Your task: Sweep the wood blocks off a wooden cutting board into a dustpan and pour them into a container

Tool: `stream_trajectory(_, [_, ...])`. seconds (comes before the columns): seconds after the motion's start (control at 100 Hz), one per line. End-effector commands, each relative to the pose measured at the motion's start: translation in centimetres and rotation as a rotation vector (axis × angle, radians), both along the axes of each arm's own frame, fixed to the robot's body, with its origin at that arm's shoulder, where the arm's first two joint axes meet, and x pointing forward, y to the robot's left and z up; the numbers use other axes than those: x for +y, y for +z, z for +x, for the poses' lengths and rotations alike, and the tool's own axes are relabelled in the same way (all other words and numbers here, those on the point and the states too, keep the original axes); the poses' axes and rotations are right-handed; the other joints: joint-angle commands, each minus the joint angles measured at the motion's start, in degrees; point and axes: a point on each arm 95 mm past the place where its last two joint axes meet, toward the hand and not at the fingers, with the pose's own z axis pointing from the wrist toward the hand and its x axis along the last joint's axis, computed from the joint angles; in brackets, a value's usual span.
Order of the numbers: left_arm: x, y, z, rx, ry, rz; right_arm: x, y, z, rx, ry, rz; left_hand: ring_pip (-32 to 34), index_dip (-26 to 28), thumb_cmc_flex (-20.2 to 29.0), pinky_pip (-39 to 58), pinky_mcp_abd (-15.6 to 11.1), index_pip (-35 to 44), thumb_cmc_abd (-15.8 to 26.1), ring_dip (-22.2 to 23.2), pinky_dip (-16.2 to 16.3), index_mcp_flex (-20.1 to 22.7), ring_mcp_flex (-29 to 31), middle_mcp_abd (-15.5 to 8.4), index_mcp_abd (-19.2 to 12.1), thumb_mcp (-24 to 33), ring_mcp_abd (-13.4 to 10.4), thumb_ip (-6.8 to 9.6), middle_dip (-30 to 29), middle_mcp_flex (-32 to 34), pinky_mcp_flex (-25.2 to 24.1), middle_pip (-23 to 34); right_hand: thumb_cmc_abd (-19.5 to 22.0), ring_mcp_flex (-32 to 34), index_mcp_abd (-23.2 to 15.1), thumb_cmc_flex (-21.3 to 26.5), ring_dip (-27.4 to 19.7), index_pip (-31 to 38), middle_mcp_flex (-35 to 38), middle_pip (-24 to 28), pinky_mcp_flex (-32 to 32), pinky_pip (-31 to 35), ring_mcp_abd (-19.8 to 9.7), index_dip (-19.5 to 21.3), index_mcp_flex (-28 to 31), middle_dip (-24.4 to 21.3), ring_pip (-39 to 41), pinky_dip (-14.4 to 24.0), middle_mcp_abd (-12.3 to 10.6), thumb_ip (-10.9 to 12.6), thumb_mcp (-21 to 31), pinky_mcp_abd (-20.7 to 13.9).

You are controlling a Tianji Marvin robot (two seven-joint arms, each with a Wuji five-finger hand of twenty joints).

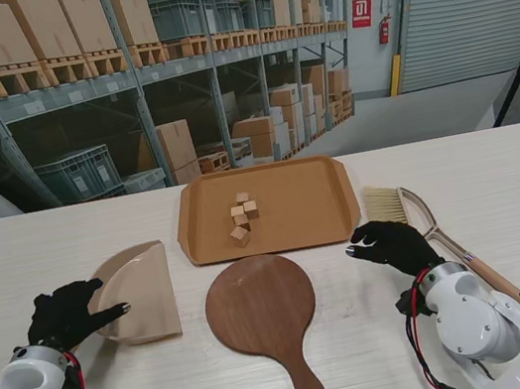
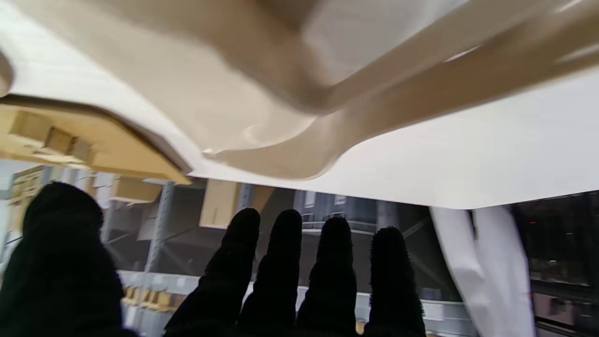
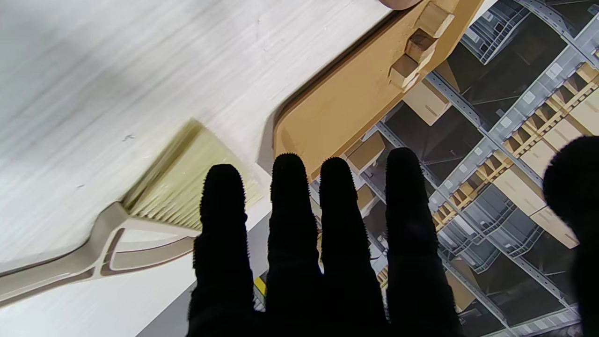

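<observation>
From the stand view I see the tan tray (image 1: 327,205) on the far middle of the desk (image 1: 500,182), and in it sit the wood blocks (image 1: 243,219), a small loose cluster left of the tray's centre (I count about five, though some touch and I cannot be sure). Nearer to me, just in front of the tray, lies the round dark cutting board (image 1: 260,305), its handle pointing toward me and its face bare. The beige dustpan (image 1: 145,287) lies to the left of the board, with nothing visible inside it. The brush (image 1: 424,221) lies to the right of the tray, bristles away from me and wooden handle running toward me and to the right. The left wrist view shows the dustpan's curved wall (image 2: 262,135) close up and a corner of the tray (image 2: 93,140) with blocks on it; the right wrist view shows the brush's pale bristles (image 3: 187,182) and the tray's corner (image 3: 355,98), things the stand view gives only small. The left robot hand (image 1: 71,312) is moving above the dustpan's left edge, fingers extended and holding nothing; whether a fingertip touches the rim I cannot tell. The right robot hand (image 1: 393,244) hovers just beside the brush head, fingers spread straight, empty.
</observation>
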Motion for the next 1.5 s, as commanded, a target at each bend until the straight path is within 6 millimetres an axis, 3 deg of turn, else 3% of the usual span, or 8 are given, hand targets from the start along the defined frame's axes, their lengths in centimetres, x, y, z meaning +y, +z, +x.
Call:
stream_trajectory(0.0, [-1.6, 1.5, 1.2, -0.038, -0.051, -0.027, 1.0, 0.9, -0.1, -0.011, 0.027, 0.015, 0.1, 0.7, 0.1, 0.5, 0.5, 0.3, -1.1, 0.5, -0.4, 1.4, 1.0, 0.0, -1.0, 0.7, 0.2, -1.16, -0.2, 1.8, 0.4, -1.6, 1.2, 1.0, -0.4, 1.5, 0.6, 0.3, 1.3, 0.8, 0.0, 0.8, -0.1, 0.4, 0.5, 0.5, 1.2, 1.1, -0.1, 1.0, -1.3, 2.1])
stream_trajectory(0.17, [-5.2, 3.1, 3.7, -0.098, -0.155, -0.137, 2.6, 1.9, 0.2, -0.03, 0.057, 0.036, 0.4, 1.6, 1.8, 1.4, 1.9, 2.4, -0.7, 0.3, 0.1, 2.2, 3.4, 0.4, -4.1, 0.4, 0.7, -1.32, -1.6, 4.3, 2.3, -3.2, 1.1, 0.9, -0.5, 1.3, 0.6, 0.2, 1.1, 0.5, 0.0, 0.7, -0.1, 0.3, 0.3, 0.4, 1.0, 1.1, -0.1, 1.0, -1.3, 2.0])
stream_trajectory(0.28, [-7.9, 3.8, 5.3, -0.128, -0.207, -0.228, 3.8, 2.3, 0.5, -0.031, 0.076, 0.052, 0.1, 1.3, 4.5, 1.7, 4.2, 4.8, -1.1, -1.3, 0.6, 6.2, 8.0, 1.5, -7.2, 0.5, 3.0, -1.37, -5.3, 9.7, 5.4, -5.7, 1.2, 0.8, -0.5, 1.1, 0.5, 0.0, 0.8, 0.2, -0.1, 0.5, -0.1, 0.2, 0.1, 0.2, 0.8, 1.0, 0.0, 1.0, -1.3, 2.0])
stream_trajectory(0.47, [-12.4, 3.8, 7.6, -0.115, -0.279, -0.364, 5.6, 2.5, 1.0, -0.018, 0.105, 0.077, 0.0, -0.5, 6.0, 1.5, 5.4, 4.8, -0.2, -3.1, 0.7, 8.6, 11.2, 2.7, -4.9, 0.5, 3.5, -1.45, -7.5, 13.4, 8.2, -5.9, 1.2, 0.5, -0.5, 0.5, 0.3, -0.6, -0.3, -0.8, -0.3, 0.0, -0.1, 0.0, -0.7, -0.4, 0.3, 0.8, 0.2, 0.9, -1.1, 2.0])
stream_trajectory(0.73, [-17.1, 2.1, 8.6, -0.046, -0.337, -0.477, 7.4, 0.5, 1.1, 0.046, 0.126, 0.097, 1.3, -0.8, 7.4, 3.0, 2.3, 5.8, 0.2, -3.8, 1.6, 10.6, 12.3, 2.6, -3.6, 0.6, 1.5, -1.46, -7.8, 15.8, 9.7, -4.3, 1.1, 0.3, -1.0, 0.2, -0.2, -1.1, -1.0, -1.9, -0.5, -1.1, -0.3, -0.6, -1.1, -1.4, -0.5, 0.3, 0.3, 0.9, -0.9, 2.0])
stream_trajectory(0.92, [-19.4, 0.7, 8.3, -0.006, -0.325, -0.596, 8.4, -1.0, 1.0, 0.097, 0.131, 0.112, 0.5, -1.4, 7.5, 1.3, 1.2, 5.0, 1.2, -4.9, 1.0, 9.2, 9.7, 3.2, -2.3, 0.6, 1.6, -1.4, -8.4, 13.5, 7.4, -4.9, 1.0, 0.1, -1.1, 0.0, -0.3, -0.9, -1.4, -1.8, -0.4, -1.2, -0.2, -0.7, -1.2, -1.6, -0.5, 0.4, 0.3, 0.8, -0.8, 2.0])
stream_trajectory(1.07, [-20.8, -0.3, 7.6, 0.043, -0.303, -0.702, 8.9, -1.7, 0.9, 0.121, 0.142, 0.113, 0.9, -1.8, 8.9, 0.8, 1.7, 4.5, 2.4, -5.2, 0.7, 9.6, 9.6, 3.9, -0.3, 0.9, 2.3, -1.31, -8.6, 13.6, 7.3, -4.6, 1.0, 0.0, -1.0, 0.1, -0.2, -0.7, -1.5, -1.3, -0.4, -1.2, -0.3, -0.7, -1.4, -1.5, -0.3, 0.5, 0.2, 0.8, -0.8, 1.9])
stream_trajectory(1.49, [-21.5, -1.2, 7.0, 0.103, -0.302, -0.743, 9.2, -1.6, 1.0, 0.123, 0.155, 0.11, 1.0, -2.2, 11.2, 1.1, 2.1, 3.7, 4.1, -5.3, 0.9, 10.0, 8.1, 4.2, 0.3, 0.5, 2.5, -1.35, -8.6, 13.2, 5.9, -4.1, 1.1, 0.1, -0.8, 0.3, 0.1, -0.1, -1.4, -0.2, -0.2, -0.8, -0.2, -0.7, -1.2, -1.3, 0.5, 0.9, 0.2, 0.8, -0.9, 1.9])
